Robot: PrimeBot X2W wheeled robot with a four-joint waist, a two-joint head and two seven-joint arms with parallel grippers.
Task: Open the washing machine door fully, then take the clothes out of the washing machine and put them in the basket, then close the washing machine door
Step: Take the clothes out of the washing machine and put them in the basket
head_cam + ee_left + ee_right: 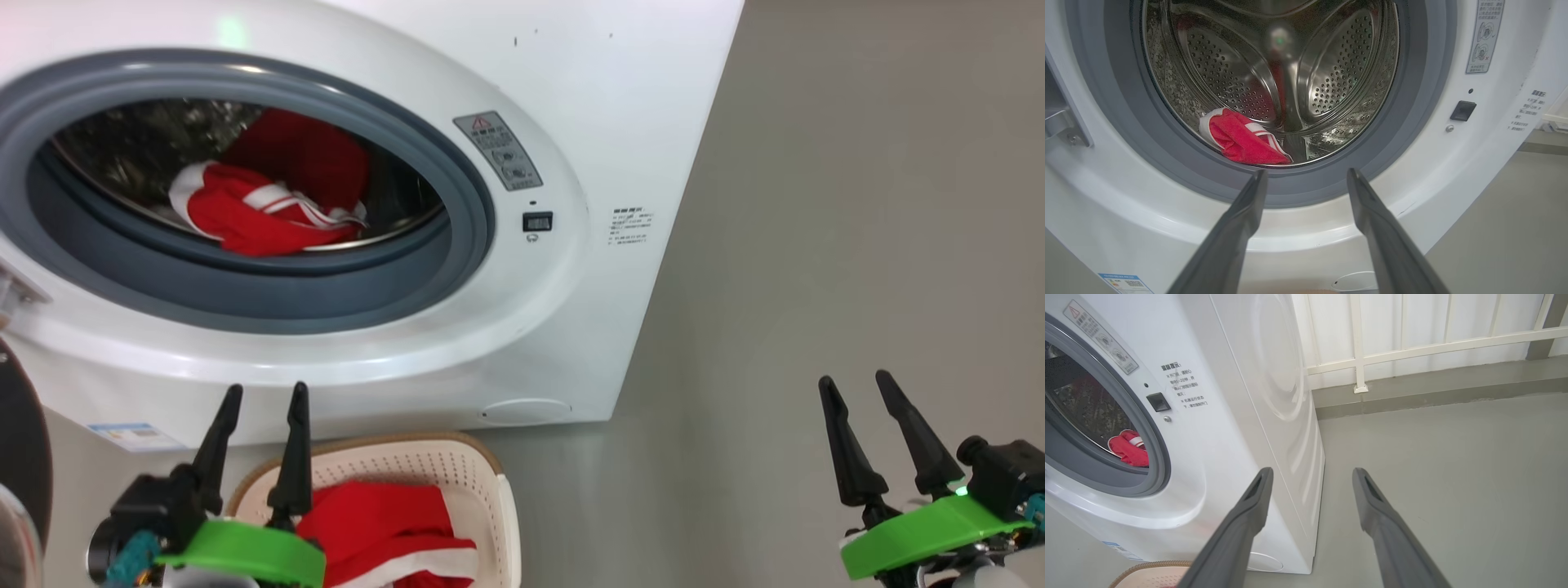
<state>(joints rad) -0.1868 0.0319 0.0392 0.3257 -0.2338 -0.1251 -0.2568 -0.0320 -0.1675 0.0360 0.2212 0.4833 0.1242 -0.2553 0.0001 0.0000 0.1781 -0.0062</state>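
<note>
- My left gripper (266,390) is spread wide and empty, by the basket (461,474).
- The red clothes (269,216) lie ahead and up, at the drum's (1331,73) front lip, the bundle heaped at the lower left of the opening.
- My right gripper (856,380), also spread, hangs well aside, so the left is nearer.

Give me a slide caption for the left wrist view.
Open left gripper faces the washing machine, red clothes lying in its drum.

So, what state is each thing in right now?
washing machine door: open, swung to the left.
washing machine: opening uncovered.
clothes in the drum: not yet removed.
basket: upright, partly filled.
clothes in the basket: lying inside.
left gripper: jaws open, empty.
right gripper: jaws open, empty.
</note>
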